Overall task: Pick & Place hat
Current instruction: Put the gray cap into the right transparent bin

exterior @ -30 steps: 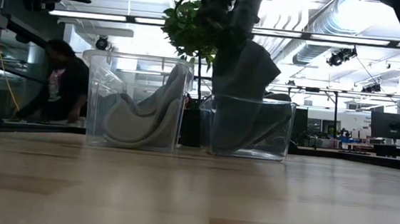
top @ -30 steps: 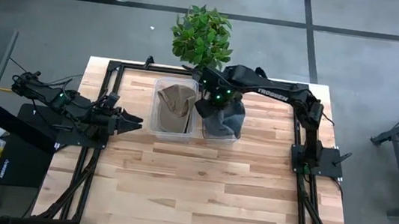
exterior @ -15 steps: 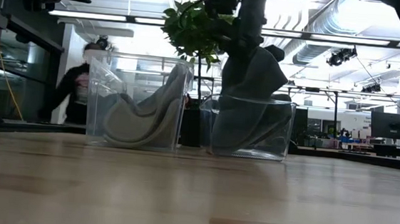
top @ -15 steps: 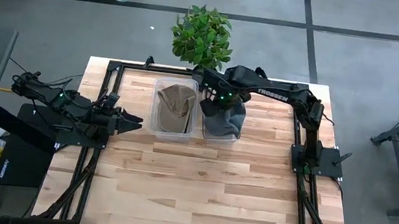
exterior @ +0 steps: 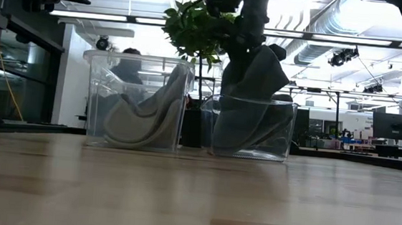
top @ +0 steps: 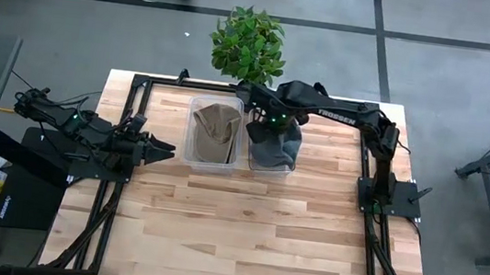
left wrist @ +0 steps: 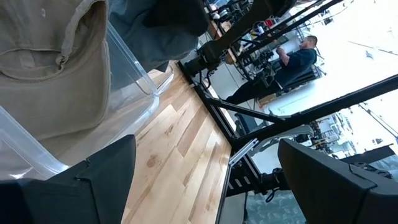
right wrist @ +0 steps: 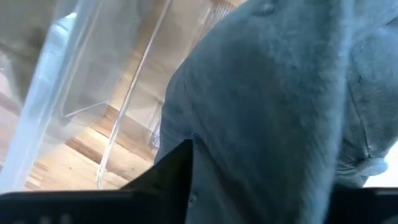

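Robotics lab, bare ceiling ducts (exterior: 337, 30), strip lights, desk monitors (exterior: 388, 126), grey concrete floor (top: 455, 78)

White capital letters reading "TROSSEN" are showing along the side of the right arm (top: 338, 114) in the high view, on the dark link stretching across the back of the table. No other lettering, label, number or sign is showing clearly enough to read in any of the views.
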